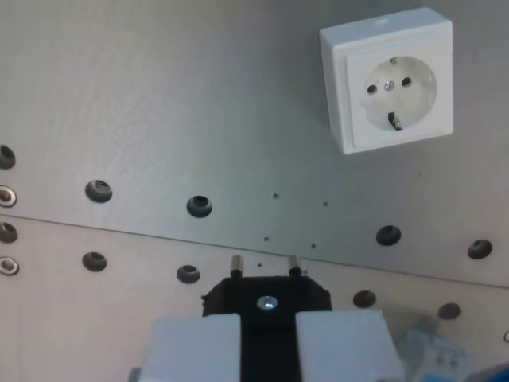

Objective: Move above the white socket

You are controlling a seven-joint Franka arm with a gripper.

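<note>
- Wrist view: the white socket [387, 79] sits on the gray metal desk [159, 95], up in the wrist view's right corner.
- The socket is a square box with a round dip in its face. Two small holes and a metal pin show inside the dip.
- The gripper [269, 334] is at the bottom middle of the picture. Its two white fingers [195, 346] pinch a black plug [266, 298] between them.
- Two metal prongs [236, 265] stick out of the plug and point up the picture.
- The plug is well apart from the socket, lower and more to the wrist view's left.
- Dark round screw holes [199, 206] run in two rows across the desk.
- A thin seam crosses the desk between the rows.
- A small blue and white thing [433, 354] peeks in at the bottom right, too blurry to tell what it is.
</note>
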